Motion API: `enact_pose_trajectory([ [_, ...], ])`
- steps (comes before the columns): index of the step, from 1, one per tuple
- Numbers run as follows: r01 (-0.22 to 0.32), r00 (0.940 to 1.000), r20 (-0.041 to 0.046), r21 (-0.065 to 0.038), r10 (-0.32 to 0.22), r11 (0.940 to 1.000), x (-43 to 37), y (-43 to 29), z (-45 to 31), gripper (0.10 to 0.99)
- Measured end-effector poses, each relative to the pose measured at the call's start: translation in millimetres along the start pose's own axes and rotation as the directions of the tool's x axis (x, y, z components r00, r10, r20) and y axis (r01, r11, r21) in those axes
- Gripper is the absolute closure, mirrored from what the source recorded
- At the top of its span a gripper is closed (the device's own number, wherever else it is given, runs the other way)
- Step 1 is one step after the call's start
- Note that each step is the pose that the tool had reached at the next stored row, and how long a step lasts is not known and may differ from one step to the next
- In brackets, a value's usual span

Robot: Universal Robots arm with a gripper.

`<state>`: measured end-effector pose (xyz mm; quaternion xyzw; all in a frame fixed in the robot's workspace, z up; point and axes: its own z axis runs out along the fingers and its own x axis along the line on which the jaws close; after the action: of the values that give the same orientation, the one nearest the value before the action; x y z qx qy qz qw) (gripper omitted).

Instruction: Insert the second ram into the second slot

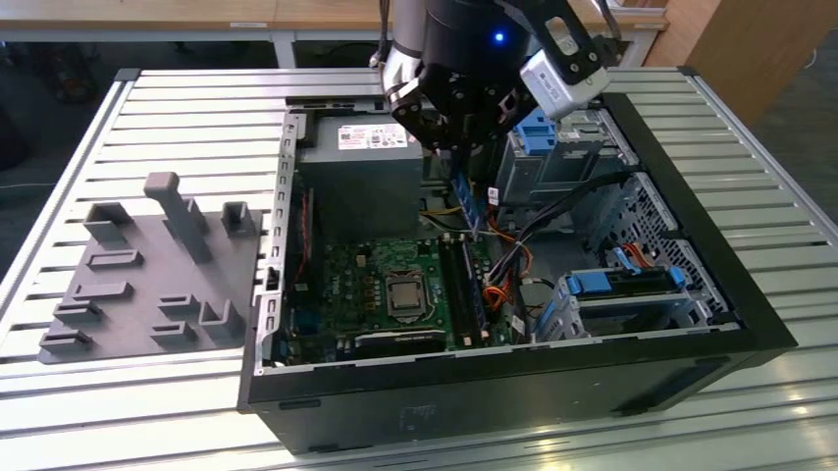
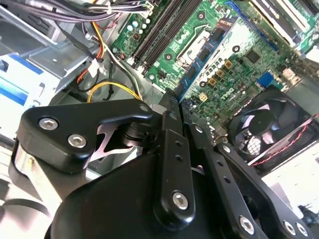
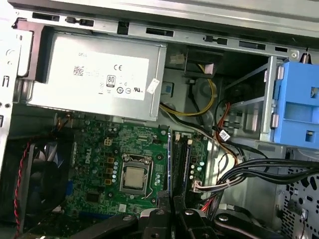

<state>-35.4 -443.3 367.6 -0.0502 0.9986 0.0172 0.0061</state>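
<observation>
Upper centre of the exterior view, pincer (image 1: 458,162) hangs over the open PC case (image 1: 524,392), clamped on the second ram (image 1: 460,191). Stick is upright and not yet in the RAM slots (image 1: 461,285). Step in hand, prob.: alignment. Seating needs its edge parallel w/ the free slot, centred.

Gripper (image 1: 456,147) points down, fingers pinched on the second ram (image 1: 461,194).

A ribbed silver aluminium tabletop (image 1: 183,108) spreads beneath the fingers (image 1: 445,132); past them stand a pale wooden desk (image 1: 196,12), a brown wooden panel (image 1: 733,39) and dark floor (image 1: 183,54).
</observation>
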Motion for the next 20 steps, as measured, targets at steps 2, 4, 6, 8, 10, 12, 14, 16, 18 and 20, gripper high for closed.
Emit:
enact_pose_trajectory([
  [2,-0.028,0.9996,0.0009,0.001,0.028,0.9996,0.0,0.0,0.6,0.949],
  [4,-0.056,0.9984,0.0018,0.003,0.056,0.9984,0.0,0.0,1.3,0.949],
  [6,-0.081,0.9967,0.0026,0.004,0.081,0.9967,0.0,-0.1,2.2,0.949],
  [8,-0.097,0.9953,0.0031,0.005,0.097,0.9953,0.0,-0.1,3.0,0.949],
  [10,-0.104,0.9946,0.0033,0.005,0.104,0.9946,0.0,-0.1,3.5,0.949],
  [12,-0.105,0.9945,0.0033,0.005,0.105,0.9945,0.0,-0.2,4.5,0.949],
  [14,-0.105,0.9945,0.0032,0.005,0.105,0.9944,0.1,-0.2,5.5,0.949],
  [16,-0.105,0.9945,0.0032,0.005,0.105,0.9945,0.0,-0.2,6.4,0.949],
  [18,-0.105,0.9945,0.0032,0.005,0.105,0.9945,0.1,-0.3,7.2,0.949],
  [20,-0.105,0.9945,0.0031,0.005,0.105,0.9945,0.1,-0.3,8.0,0.949],
])
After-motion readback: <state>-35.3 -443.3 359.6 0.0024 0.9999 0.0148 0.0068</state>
